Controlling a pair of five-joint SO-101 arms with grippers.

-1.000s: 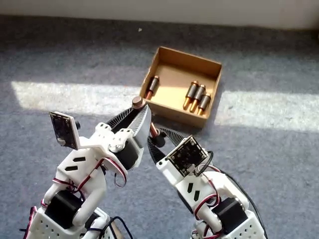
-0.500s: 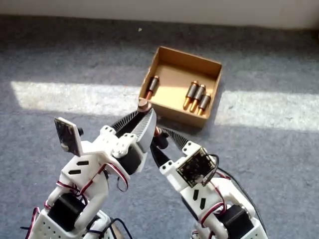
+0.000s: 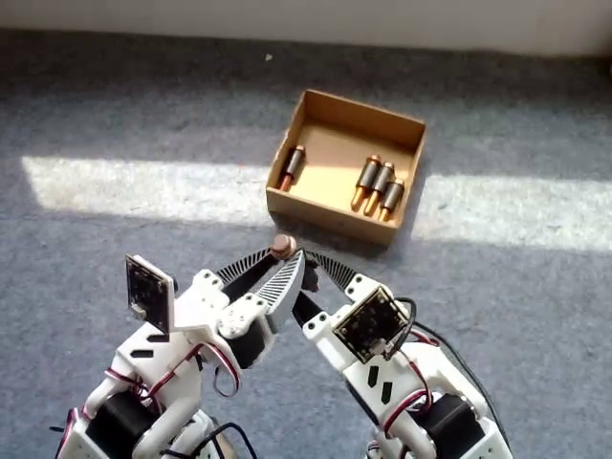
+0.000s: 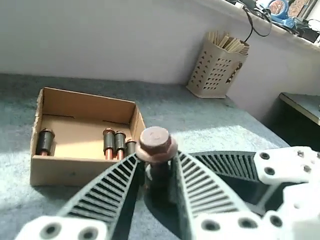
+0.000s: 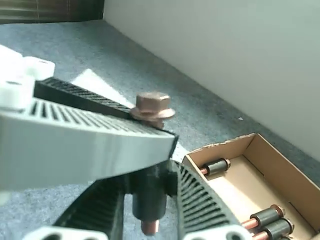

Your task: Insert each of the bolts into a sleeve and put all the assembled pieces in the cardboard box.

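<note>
Bolt [image 3: 282, 247] and sleeve are held up between the two arms, above the grey carpet [image 3: 115, 115] and just in front of the cardboard box [image 3: 330, 218]. The left gripper [image 3: 284, 260] is closed to a narrow gap around the bolt's shank, right under the hexagonal head. In the left wrist view the head [image 4: 156, 141] sits on top of the gripper's [image 4: 156, 160] two ribbed fingers.

The right gripper [image 3: 304, 277] comes in from the other side. In its own wrist view it [image 5: 149, 190] is clamped on the dark sleeve [image 5: 149, 192]. The copper tip of the bolt pokes out of the sleeve's lower end, and the bolt's head [image 5: 152, 106] shows above the left gripper [image 5: 152, 122].

A second ago the head was up against the near left corner of the box. It now lies closer to the arms' bases, clear of the box wall, and the left arm has drawn back with it. The short stretch of bare copper shank that showed between the two grippers in the high view has now slid into the sleeve.

Four assembled pieces [image 3: 381, 182] lie in the box as before, one alone by the left wall and three side by side toward the right. A perforated basket [image 4: 216, 67] stands by the far wall.
</note>
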